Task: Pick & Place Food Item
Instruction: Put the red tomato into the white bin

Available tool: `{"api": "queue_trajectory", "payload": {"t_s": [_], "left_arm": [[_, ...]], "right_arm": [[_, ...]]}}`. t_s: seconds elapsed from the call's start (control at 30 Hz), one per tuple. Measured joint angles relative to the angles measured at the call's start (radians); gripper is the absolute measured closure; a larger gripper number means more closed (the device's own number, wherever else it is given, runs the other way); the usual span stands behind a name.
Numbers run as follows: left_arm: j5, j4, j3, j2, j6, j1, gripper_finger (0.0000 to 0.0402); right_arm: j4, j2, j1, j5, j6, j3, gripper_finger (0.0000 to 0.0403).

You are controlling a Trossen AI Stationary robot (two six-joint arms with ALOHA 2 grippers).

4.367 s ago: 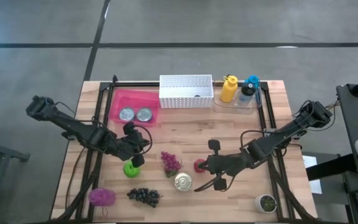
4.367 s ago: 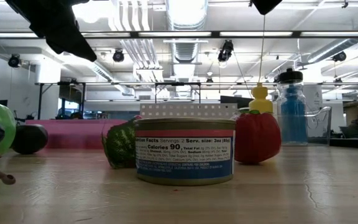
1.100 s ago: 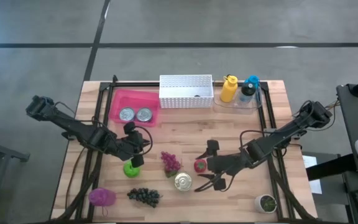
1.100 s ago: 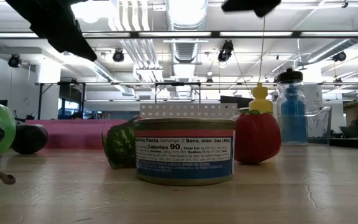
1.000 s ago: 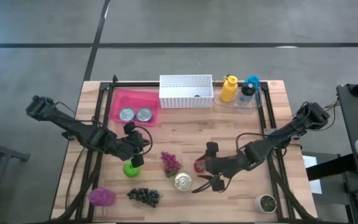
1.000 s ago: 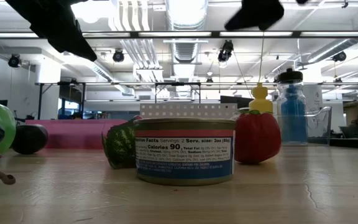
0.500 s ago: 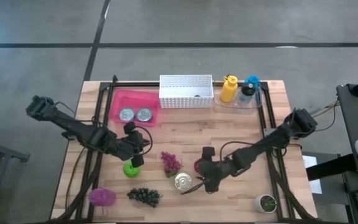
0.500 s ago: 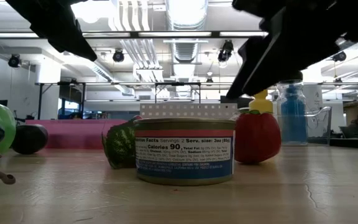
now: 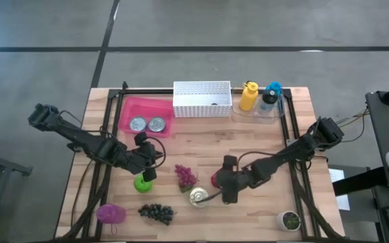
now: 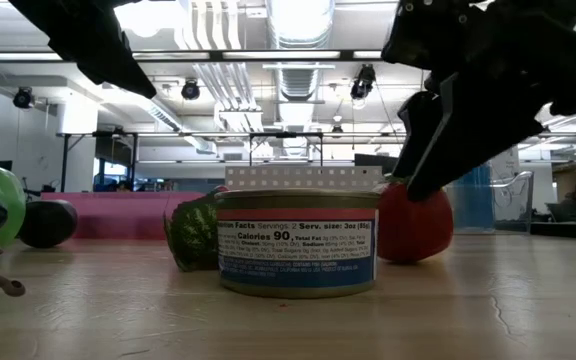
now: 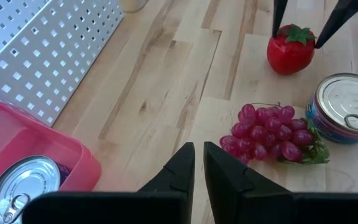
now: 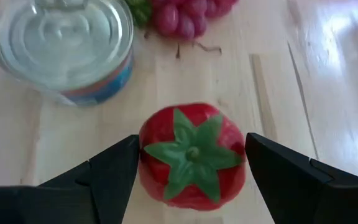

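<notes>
A red tomato [image 12: 191, 177] with a green stem stands on the wooden table, next to a tin can [image 9: 198, 196] and a bunch of red grapes [image 9: 185, 175]. My right gripper [image 12: 192, 138] is open and slants down over the tomato. One finger stands at each side of the tomato [image 11: 289, 51]. My left gripper [image 11: 198, 163] is shut on nothing and hangs above the table by a green apple [image 9: 142, 183]. My right gripper has its fingers [image 12: 120, 165] close beside the tomato's two sides, slanting down from above. I cannot tell whether they touch it. The tomato stands upright on the table.
At the back stand a pink tray [image 9: 132, 108] with two cans, a white perforated basket [image 9: 202, 98], and a yellow bottle [image 9: 248, 96] and a blue bottle [image 9: 271, 96]. Dark grapes [image 9: 157, 212], a purple item [image 9: 111, 214] and a small potted plant [image 9: 290, 220] lie near the front edge.
My right gripper has come down toward the tomato and tipped further downward. Its open fingers now stand on either side of the tomato. The tomato and the can have stayed in place.
</notes>
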Motion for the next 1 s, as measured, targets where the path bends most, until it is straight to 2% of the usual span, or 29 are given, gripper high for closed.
{"api": "queue_trajectory", "payload": {"t_s": [0.6, 1.0], "left_arm": [[0.0, 0.004, 0.0, 0.0, 0.0, 0.0, 0.0363], [0.0, 0.012, -0.001, 0.0, 0.0, 0.0, 0.0363]], "right_arm": [[0.001, -0.033, -0.004, 0.002, -0.025, -0.001, 0.0117], [-0.011, -0.035, -0.007, 0.001, -0.026, -0.017, 0.0102]]}}
